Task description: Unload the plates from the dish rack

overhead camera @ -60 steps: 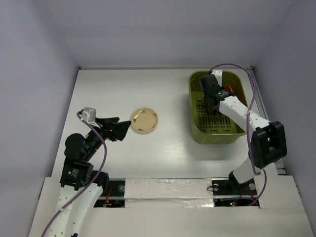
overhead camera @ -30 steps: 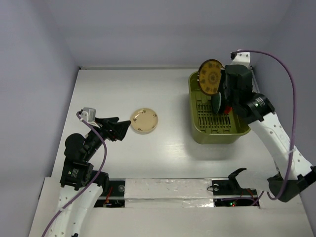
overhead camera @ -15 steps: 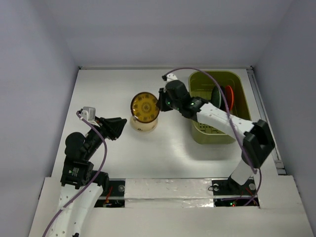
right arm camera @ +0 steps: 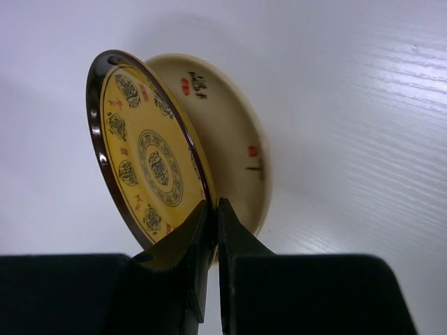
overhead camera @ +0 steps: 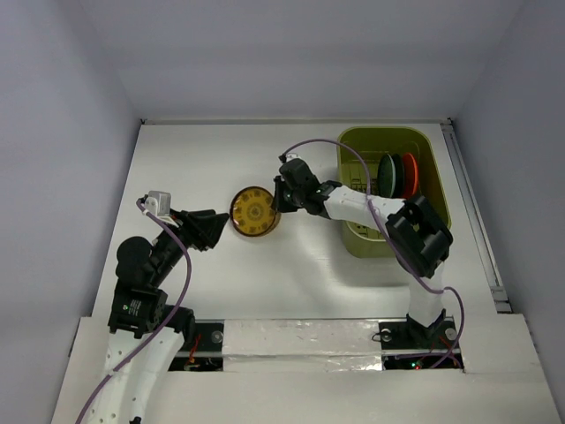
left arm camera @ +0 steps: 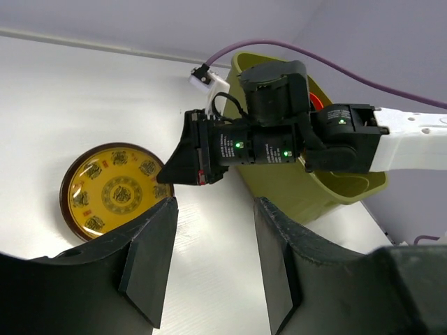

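My right gripper (overhead camera: 279,196) (right arm camera: 214,209) is shut on the rim of the amber-yellow patterned plate (overhead camera: 252,211) (right arm camera: 143,160) and holds it just over the beige plate (right arm camera: 230,132), which lies on the table and is almost hidden in the top view. The yellow plate also shows in the left wrist view (left arm camera: 115,190). The olive-green dish rack (overhead camera: 357,231) (left arm camera: 293,188) stands at the right with the teal-blue plate (overhead camera: 387,175) and the orange-red plate (overhead camera: 410,174) upright in it. My left gripper (overhead camera: 216,228) (left arm camera: 213,262) is open and empty, left of the yellow plate.
White walls close in the table at the left, back and right. A taped ledge (overhead camera: 300,340) runs along the near edge by the arm bases. A purple cable (overhead camera: 357,190) loops over the right arm near the rack.
My right gripper lifted the yellow plate out of the rack, carried it left across the table and lowered it towards the beige plate. The left arm has stayed still.
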Robot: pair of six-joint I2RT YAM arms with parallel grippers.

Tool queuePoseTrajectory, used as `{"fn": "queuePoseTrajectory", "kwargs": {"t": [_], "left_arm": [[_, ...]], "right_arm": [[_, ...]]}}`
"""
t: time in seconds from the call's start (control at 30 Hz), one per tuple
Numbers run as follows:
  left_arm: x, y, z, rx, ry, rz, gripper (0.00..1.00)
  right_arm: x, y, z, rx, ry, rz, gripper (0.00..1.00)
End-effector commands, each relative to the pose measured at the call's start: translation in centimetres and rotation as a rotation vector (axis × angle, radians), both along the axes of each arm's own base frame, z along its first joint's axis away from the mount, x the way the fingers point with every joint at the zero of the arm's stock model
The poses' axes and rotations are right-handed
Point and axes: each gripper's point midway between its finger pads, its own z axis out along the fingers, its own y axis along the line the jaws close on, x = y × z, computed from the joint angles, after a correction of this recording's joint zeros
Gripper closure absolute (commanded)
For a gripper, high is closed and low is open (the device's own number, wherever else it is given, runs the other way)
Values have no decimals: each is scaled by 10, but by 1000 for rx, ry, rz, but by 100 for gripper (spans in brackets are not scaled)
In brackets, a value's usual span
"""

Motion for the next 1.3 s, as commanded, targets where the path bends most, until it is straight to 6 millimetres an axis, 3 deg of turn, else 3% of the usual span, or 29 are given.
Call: {"fn": "queuePoseTrajectory", "kwargs": {"t": [0.0,0.07,0.1,0.23,0.33,0.47,0.53,0.57,0.6,0.67,0.7,0.73,0.8,0.83,0.9,1.0,1.07,1.13,1.2,1.27], "left_arm": [[-1,-1,10,-7,-53,-11,55],[-1,-1,10,-8,-52,-13,55],[-1,-1,11,-9,-55,-12,55],[-2,-1,11,-8,-57,-13,55],[-2,-1,11,-11,-56,-12,55],[-2,-1,11,-11,-57,-13,55],[-2,-1,12,-10,-60,-12,55],[-2,-1,12,-10,-60,-13,55],[-2,-1,11,-9,-58,-13,55],[-2,-1,12,-10,-60,-13,55],[-3,-1,12,-10,-63,-15,56],[-3,-1,12,-12,-62,-15,57],[-3,-1,12,-10,-64,-16,62],[-4,-1,13,-12,-66,-16,64],[-4,-1,14,-12,-70,-15,70],[-5,-1,15,-14,-74,-13,73],[-5,-1,14,-12,-72,-13,73],[-6,-3,15,-12,-73,-25,73],[-6,-3,13,-12,-69,-24,71],[-5,-3,13,-12,-69,-22,70]], "right_arm": [[12,16,24,90,-47,-2,92],[13,13,19,72,-41,-15,85],[12,10,18,62,-41,-19,73],[12,-1,20,30,-56,-47,47],[13,-11,31,7,-86,-70,35],[8,-17,56,-19,-137,-81,34],[5,-22,84,-9,-192,-88,42],[4,-28,93,-13,-208,-101,51],[1,-38,117,0,-253,-117,81],[3,-67,136,-64,-315,-204,99],[2,-81,145,-102,-345,-229,100],[4,-108,167,-135,-398,-315,100],[6,-149,172,-225,-405,-392,100],[4,-173,184,-249,-427,-458,100],[10,-221,183,-310,-414,-557,100],[8,-278,172,-382,-376,-652,99],[5,-301,163,-444,-357,-700,97],[4,-319,155,-491,-330,-723,85],[5,-327,146,-532,-307,-723,72],[7,-332,142,-556,-291,-725,67]]}}
